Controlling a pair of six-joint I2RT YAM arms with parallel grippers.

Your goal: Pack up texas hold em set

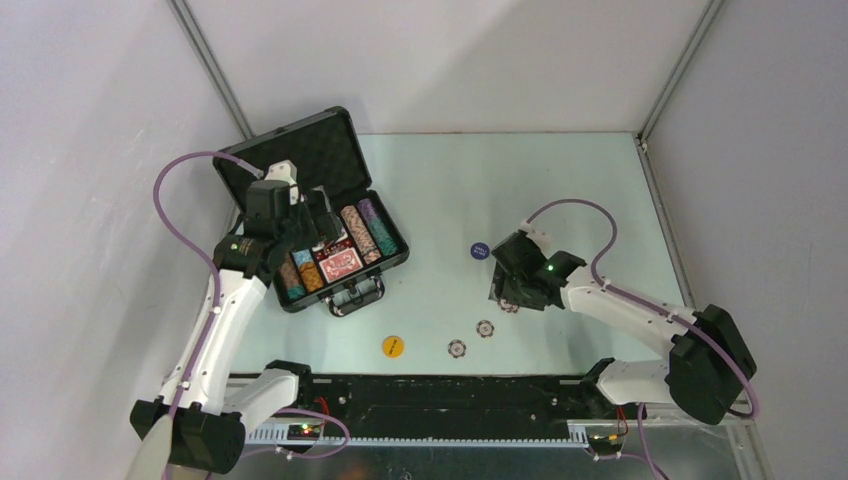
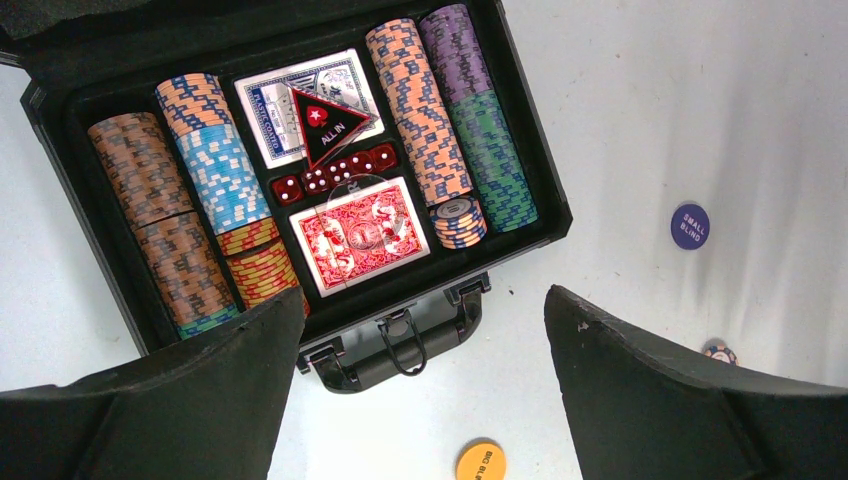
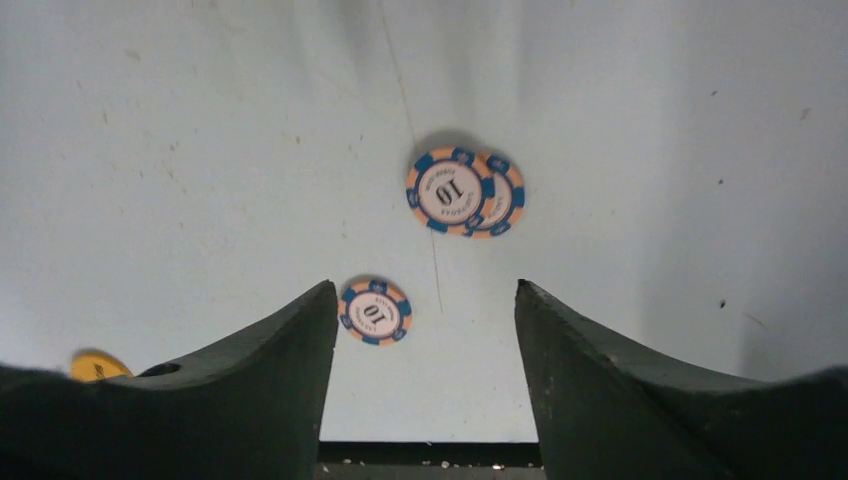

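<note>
The black briefcase (image 1: pixel 345 135) lies open at the table's back left, its handle (image 2: pixel 400 345) toward me. Its foam tray holds rows of striped poker chips (image 2: pixel 420 110), a blue card deck (image 2: pixel 300 105), a red card deck (image 2: pixel 365 235) under a clear disc, and red dice. My left gripper (image 2: pixel 422 300) hovers open over the case's middle, with nothing in it. My right gripper (image 3: pixel 425 290) is open above bare table. Below it lie a single loose chip (image 3: pixel 375 311) by the left finger and two overlapping chips (image 3: pixel 465 192). A yellow disc (image 1: pixel 393 346) and a blue disc (image 1: pixel 480 251) lie loose.
A black triangular "ALL IN" plaque (image 2: pixel 330 120) rests on the blue deck. The black rail (image 1: pixel 450 400) between the arm bases runs along the near table edge. White walls close the table in on the left, back and right.
</note>
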